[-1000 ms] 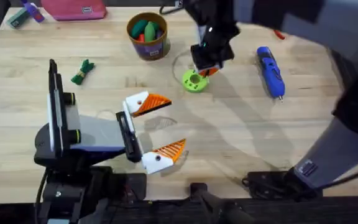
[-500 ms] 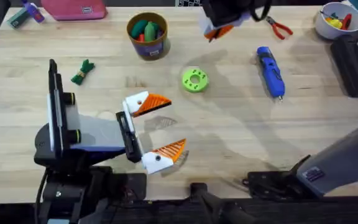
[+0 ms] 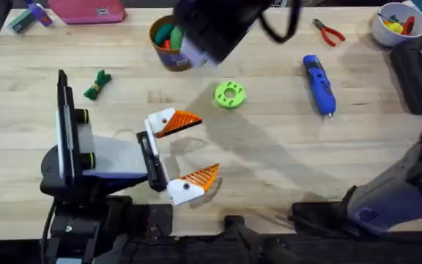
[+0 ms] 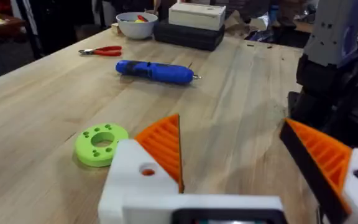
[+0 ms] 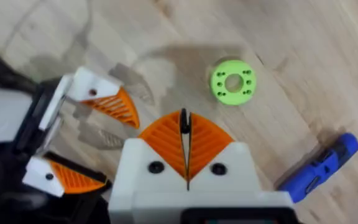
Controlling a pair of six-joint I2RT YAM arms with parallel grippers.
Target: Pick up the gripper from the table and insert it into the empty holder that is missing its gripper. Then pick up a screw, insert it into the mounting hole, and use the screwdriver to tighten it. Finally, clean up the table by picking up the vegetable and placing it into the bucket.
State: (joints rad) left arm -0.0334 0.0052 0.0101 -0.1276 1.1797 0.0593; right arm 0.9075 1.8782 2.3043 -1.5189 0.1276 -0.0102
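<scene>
Looking down, task things: the blue screwdriver lies flat on the right of the pale wooden tabletop. The dark-green vegetable, paler band round its middle, lies far to the left. The bucket, with a yellow-brown rim and green and red pieces inside, stands at the far middle.
Overhead, left claw: the left claw sits low over the tabletop, orange fingers wide apart, nothing between them.
Overhead, hidden: the right arm, large, dark and blurred, covers the bucket's right side.
Overhead, other things: a green ring lies between the bucket and the screwdriver. Red pliers and a white bowl sit at the far right.
Left wrist view: the ring lies near one white finger base, with the screwdriver farther off and the pliers and bowl beyond it. The room behind is dark clutter, hard to make out.
Right wrist view: the right claw has its orange fingers pressed together. A thin dark sliver shows at the seam, but what it is cannot be told. On the tabletop beneath are the ring, the spread left claw, and the screwdriver at the picture's lower right.
</scene>
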